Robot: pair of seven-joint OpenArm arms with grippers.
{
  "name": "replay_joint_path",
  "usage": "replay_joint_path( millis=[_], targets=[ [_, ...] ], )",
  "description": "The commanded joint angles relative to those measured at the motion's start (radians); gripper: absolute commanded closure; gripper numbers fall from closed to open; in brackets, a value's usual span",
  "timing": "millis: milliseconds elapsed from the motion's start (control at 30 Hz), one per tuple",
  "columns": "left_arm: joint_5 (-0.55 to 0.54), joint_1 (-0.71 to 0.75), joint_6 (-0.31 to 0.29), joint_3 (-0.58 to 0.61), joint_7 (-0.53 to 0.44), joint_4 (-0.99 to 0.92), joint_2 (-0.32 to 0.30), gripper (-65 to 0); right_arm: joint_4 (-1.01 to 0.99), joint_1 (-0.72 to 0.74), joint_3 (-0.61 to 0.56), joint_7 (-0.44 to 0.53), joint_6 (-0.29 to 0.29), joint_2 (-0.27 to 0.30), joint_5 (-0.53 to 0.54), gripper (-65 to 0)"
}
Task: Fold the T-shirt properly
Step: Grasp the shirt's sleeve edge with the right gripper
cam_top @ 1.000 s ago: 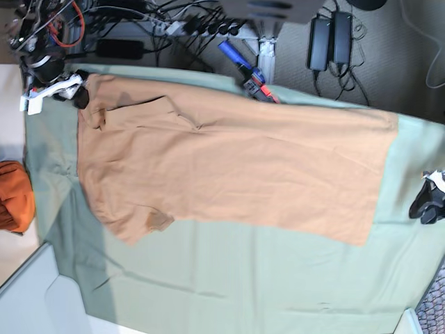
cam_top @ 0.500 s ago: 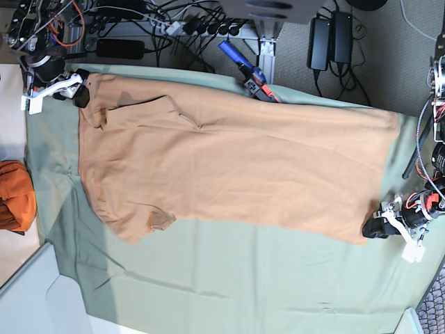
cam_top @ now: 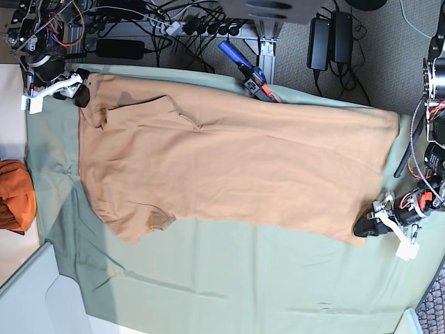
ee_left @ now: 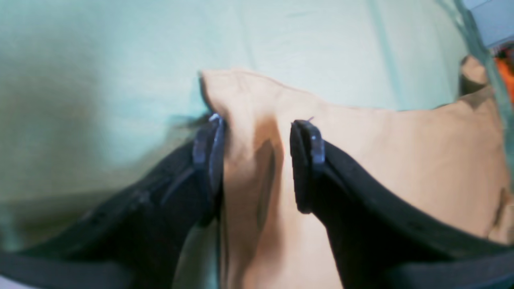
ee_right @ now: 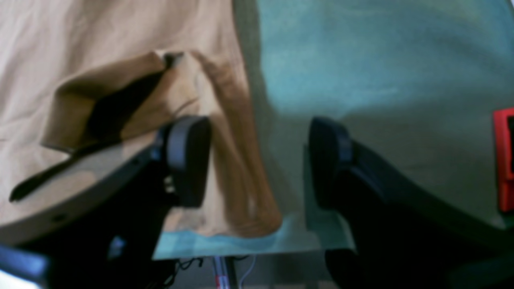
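I see the large peach cloth T-shirt point(cam_top: 229, 163) lying on the pale green table cloth point(cam_top: 229, 278), one long side and its sleeve already folded in. My left gripper point(ee_left: 257, 160) straddles its hem corner, unclenched; my right gripper point(ee_right: 259, 160) gapes beside a shoulder edge.

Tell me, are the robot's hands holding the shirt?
Not yet. The left gripper straddles a T-shirt corner, the right gripper its edge; both are open.
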Motion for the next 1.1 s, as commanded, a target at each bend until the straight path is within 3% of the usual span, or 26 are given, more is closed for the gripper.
replay_joint_path(
  millis=[0, 467, 533, 700, 1067],
  targets=[
    [-0.031, -0.025, -0.009, -0.003, -0.006, 0.01, -0.011, -29.3, 0.015, 0.003, 0.013, 0.023, 0.063, 0.021, 0.008, -38.5],
    [-0.08, -0.019, -0.009, 0.019, 0.056, 0.068, -0.009, -28.5, 0.015, 0.006, 0.013, 0.031, 0.063, 0.021, 0.008, -38.4],
    [-0.081, -0.019, -0.009, 0.035, 0.053, 0.068, -0.009, -23.0, 0.015, 0.008, 0.013, 0.034, 0.062, 0.021, 0.008, -38.4],
    [-0.08, -0.019, -0.009, 0.046, -0.01, 0.068, -0.009, 0.0, 0.015, 0.008, 0.013, 0.035, 0.062, 0.021, 0.008, -38.4],
    [-0.082, -0.008, -0.009, 0.049, -0.031, 0.068, -0.011, 0.0, 0.017, 0.182, 0.089, 0.0, 0.06, 0.025, 0.01, -38.4]
  ],
)
